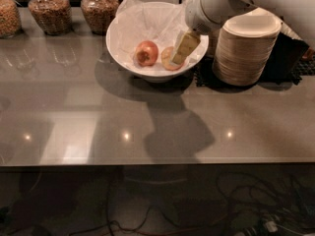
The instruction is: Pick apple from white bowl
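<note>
The white bowl [118, 43] lined with crinkled white paper stands at the back middle of the grey table. Two apples lie in it. The redder apple [146, 53] with a dark patch is on the left. The paler yellowish apple [167, 59] lies right of it, partly hidden. My gripper [178, 57] reaches down into the bowl from the upper right on the white arm [216, 6]. Its beige tip lies over the right side of the paler apple and touches it or sits just in front of it.
A tall stack of beige disposable bowls [246, 48] stands close to the right of the white bowl on a black mat [290, 63]. Three glass jars of grain [49, 9] line the back left. The table's front edge [157, 162] runs across the frame, with cables below.
</note>
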